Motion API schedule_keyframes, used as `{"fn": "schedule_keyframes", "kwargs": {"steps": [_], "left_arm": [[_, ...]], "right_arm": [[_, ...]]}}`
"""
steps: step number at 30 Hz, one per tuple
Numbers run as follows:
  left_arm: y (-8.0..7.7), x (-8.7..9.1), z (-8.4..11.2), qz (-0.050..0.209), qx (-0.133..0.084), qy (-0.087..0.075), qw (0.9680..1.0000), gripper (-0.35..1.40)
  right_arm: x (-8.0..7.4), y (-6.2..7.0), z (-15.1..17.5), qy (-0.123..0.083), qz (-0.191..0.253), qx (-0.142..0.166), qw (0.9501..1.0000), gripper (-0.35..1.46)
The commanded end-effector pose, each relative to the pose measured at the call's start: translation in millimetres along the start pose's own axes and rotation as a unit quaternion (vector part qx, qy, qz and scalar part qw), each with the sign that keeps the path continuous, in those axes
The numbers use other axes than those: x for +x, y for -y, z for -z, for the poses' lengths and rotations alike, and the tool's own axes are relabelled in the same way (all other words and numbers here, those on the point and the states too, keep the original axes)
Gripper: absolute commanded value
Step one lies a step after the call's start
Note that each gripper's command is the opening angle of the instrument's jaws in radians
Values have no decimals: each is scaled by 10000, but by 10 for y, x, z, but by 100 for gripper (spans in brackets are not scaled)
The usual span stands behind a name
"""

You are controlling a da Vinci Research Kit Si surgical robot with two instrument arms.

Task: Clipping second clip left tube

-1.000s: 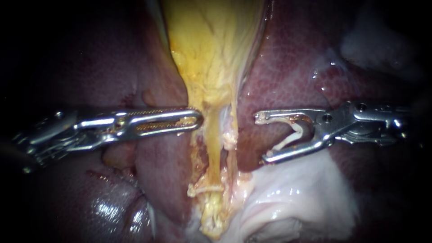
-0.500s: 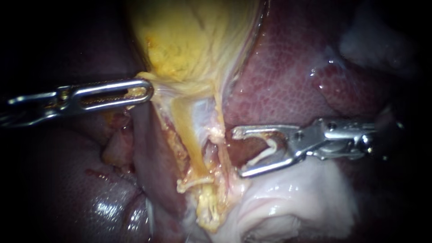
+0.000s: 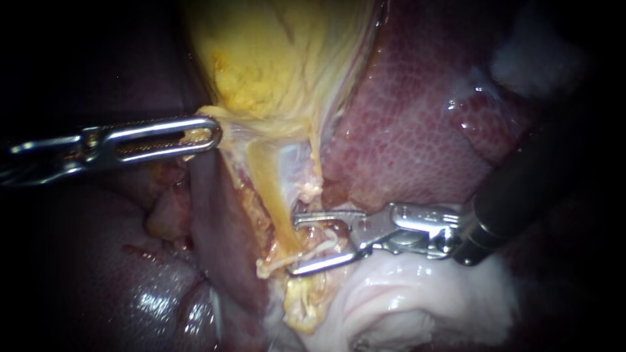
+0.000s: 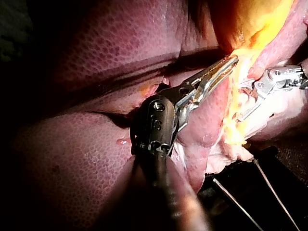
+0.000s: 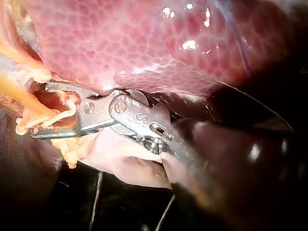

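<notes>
Positioning looks to be the step in hand: the right instrument (image 3: 305, 244) is reaching in with its claw standing wide, both halves cradling a loaded clip (image 3: 328, 243) that has not yet been squeezed flat. The left tube (image 3: 277, 205), a yellow strand running down from the gallbladder (image 3: 274, 52), seems to be lying just inside the claw's tips, right above a seated clip (image 3: 270, 265) that is already crossing it lower down. The left instrument (image 3: 212, 133) is clenching its claw on the gallbladder's lower edge and is drawing it sideways (which is stretching the tube taut). Next comes the closing squeeze, which calls for the tube sitting fully within the clip, clear of the seated clip and of the liver (image 3: 404, 117) beside it.
</notes>
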Motion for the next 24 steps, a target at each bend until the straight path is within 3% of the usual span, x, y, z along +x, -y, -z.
{"fn": "schedule_keyframes", "kwargs": {"steps": [1,10,21,23,24], "left_arm": [[-1,1,0,-6,3,-4,10000,-35],[-20,4,-6,-21,-10,6,10000,-35],[-20,13,-22,-41,-71,51,10000,-35],[-20,13,-21,-41,-70,50,10000,-35],[-20,13,-21,-41,-69,50,10000,-35]], "right_arm": [[4,4,1,-92,-36,87,9999,60],[25,29,-10,-407,-260,768,9959,58],[18,21,-43,-369,-231,853,9954,56],[16,21,-42,-277,-226,842,9958,44],[15,22,-39,-210,-225,863,9958,25]]}}
